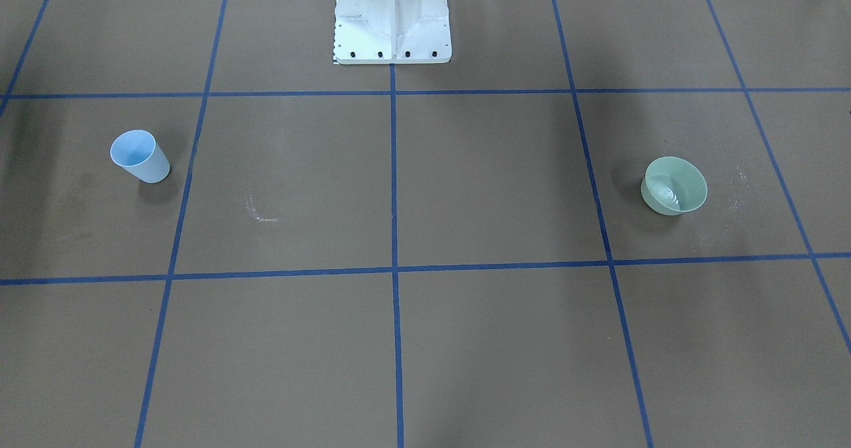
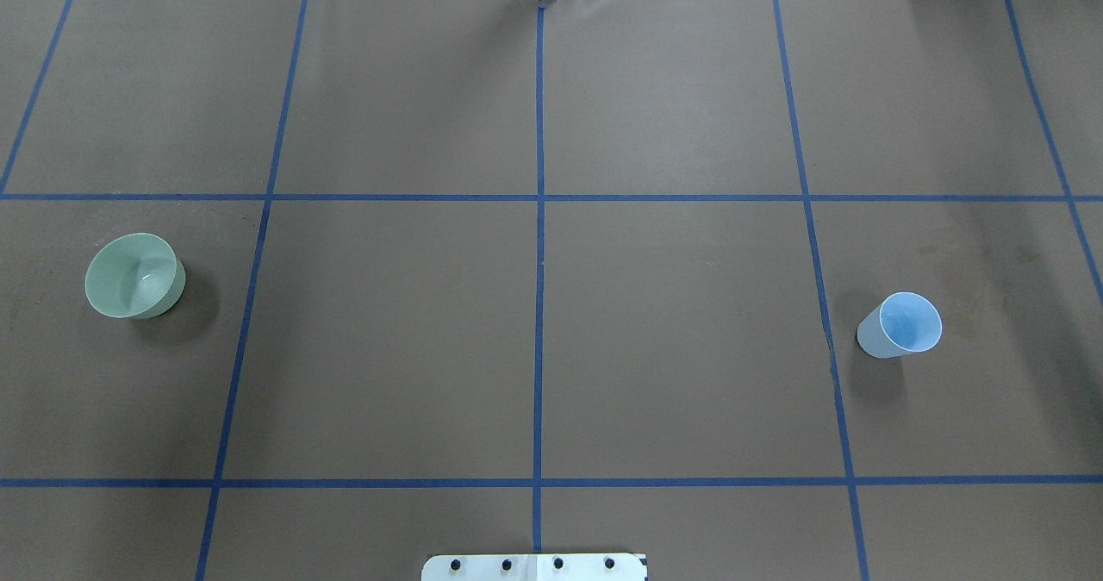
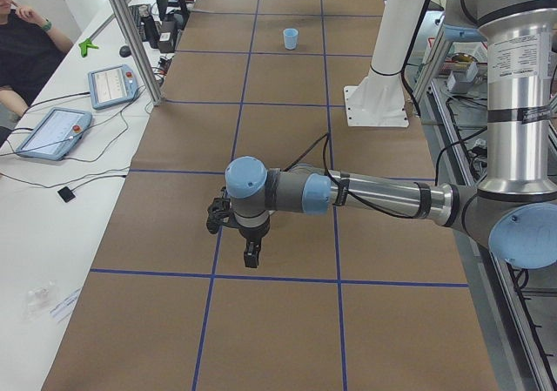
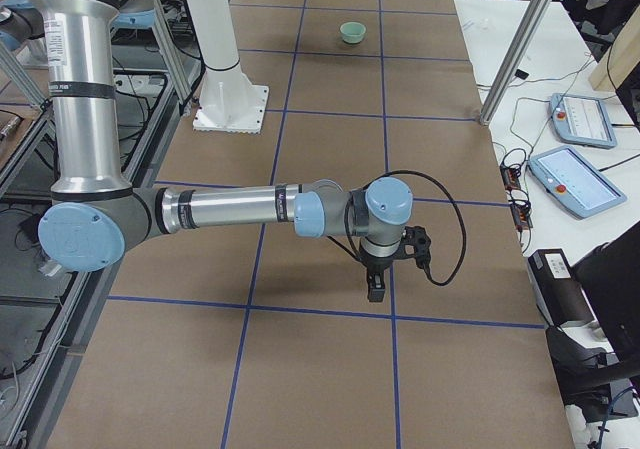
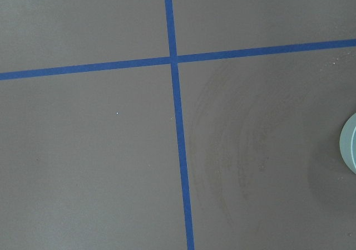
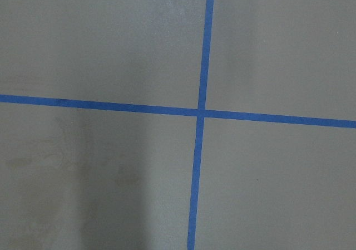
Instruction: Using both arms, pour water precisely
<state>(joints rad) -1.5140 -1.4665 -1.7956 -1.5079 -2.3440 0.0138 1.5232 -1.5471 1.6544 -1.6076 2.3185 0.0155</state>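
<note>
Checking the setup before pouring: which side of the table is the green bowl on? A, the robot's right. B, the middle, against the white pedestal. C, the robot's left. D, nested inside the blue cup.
C: in the overhead view the green bowl sits alone at the far left, which is the robot's left side, and the blue cup stands far off at the right.

Bowl (image 5: pixel 349 145) cut by edge — L gripper (image 3: pixel 251 255), R gripper (image 4: pixel 375 288) unreadable.
</note>
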